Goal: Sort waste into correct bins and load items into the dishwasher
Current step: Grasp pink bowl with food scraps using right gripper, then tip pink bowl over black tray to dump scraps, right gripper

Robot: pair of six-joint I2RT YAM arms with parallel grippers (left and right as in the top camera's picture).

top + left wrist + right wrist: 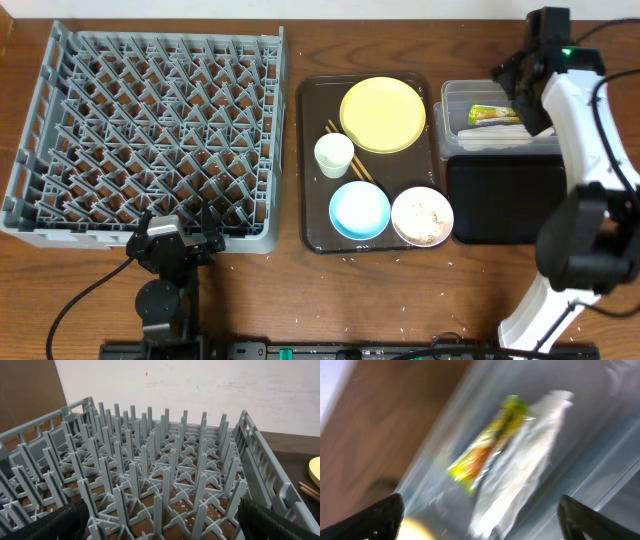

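Observation:
The yellow-green wrapper and the white wrapper lie in the clear tub; both show blurred in the right wrist view, the yellow-green wrapper beside the white wrapper. My right gripper is open and empty above the tub. The black tray sits in front of the tub. The yellow plate, white cup, blue bowl, white bowl with food scraps, and chopsticks rest on the brown tray. My left gripper is open at the grey rack's front edge.
Small whitish rice scraps lie scattered on the wooden table in front of the brown tray. The right arm's white body stands at the right edge. The rack's upright pegs fill the left wrist view.

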